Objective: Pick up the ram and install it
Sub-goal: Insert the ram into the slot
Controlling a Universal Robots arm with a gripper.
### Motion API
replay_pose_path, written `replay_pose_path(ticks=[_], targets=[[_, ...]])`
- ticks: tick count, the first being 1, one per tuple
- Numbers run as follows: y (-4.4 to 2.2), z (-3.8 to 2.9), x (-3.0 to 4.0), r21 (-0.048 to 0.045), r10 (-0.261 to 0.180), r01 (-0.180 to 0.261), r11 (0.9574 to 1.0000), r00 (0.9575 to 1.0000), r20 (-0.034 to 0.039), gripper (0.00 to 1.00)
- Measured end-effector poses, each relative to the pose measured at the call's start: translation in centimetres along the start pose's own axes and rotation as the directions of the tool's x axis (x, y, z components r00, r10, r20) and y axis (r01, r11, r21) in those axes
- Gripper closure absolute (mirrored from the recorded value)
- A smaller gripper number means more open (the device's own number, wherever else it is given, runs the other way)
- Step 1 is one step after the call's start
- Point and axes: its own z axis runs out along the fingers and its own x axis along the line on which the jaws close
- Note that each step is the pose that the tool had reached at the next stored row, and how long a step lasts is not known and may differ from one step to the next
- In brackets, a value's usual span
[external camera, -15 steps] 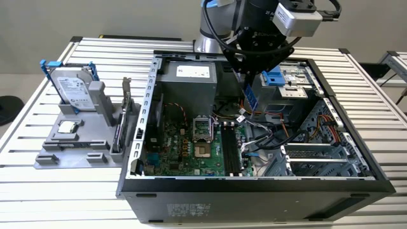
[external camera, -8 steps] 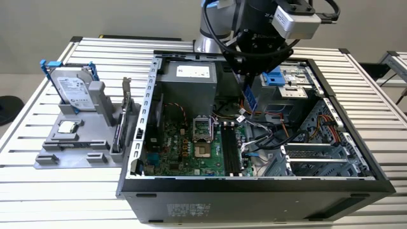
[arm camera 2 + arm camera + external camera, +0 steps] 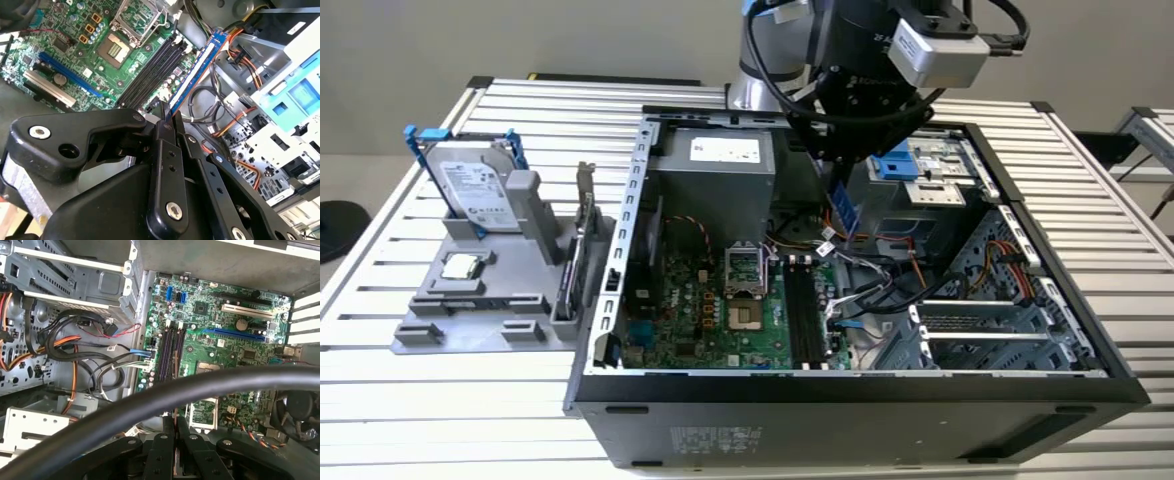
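In the second wrist view the gripper [image 3: 168, 116] is clamped on one end of the ram [image 3: 197, 70], a blue stick that juts out over the motherboard [image 3: 75, 60], above the black slots [image 3: 150, 70] and not seated in them. The exterior view shows the ram [image 3: 842, 212] only as a blue sliver hanging under the arm [image 3: 867, 70], inside the open case [image 3: 854, 395] and above the board. The first wrist view looks straight down on the slots [image 3: 170, 352], with a thick black cable [image 3: 150, 400] across the foreground hiding part of the board. Orange and black wires [image 3: 235, 65] lie beside the ram. At the exterior view's left, outside the case, a grey stand [image 3: 467, 310] holds a hard drive [image 3: 470, 188].
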Motion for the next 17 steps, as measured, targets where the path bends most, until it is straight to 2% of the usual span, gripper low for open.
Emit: replay_pose_path(ticks=[7, 17], targets=[[-0.01, 0.37, 0.01, 0.0008, 0.037, -0.037, 0.9993, 0.9993, 0.0012, 1.00], [-0.03, 1.08, 0.04, 0.0024, 0.094, -0.094, 0.9955, 0.9955, 0.0032, 1.00]])
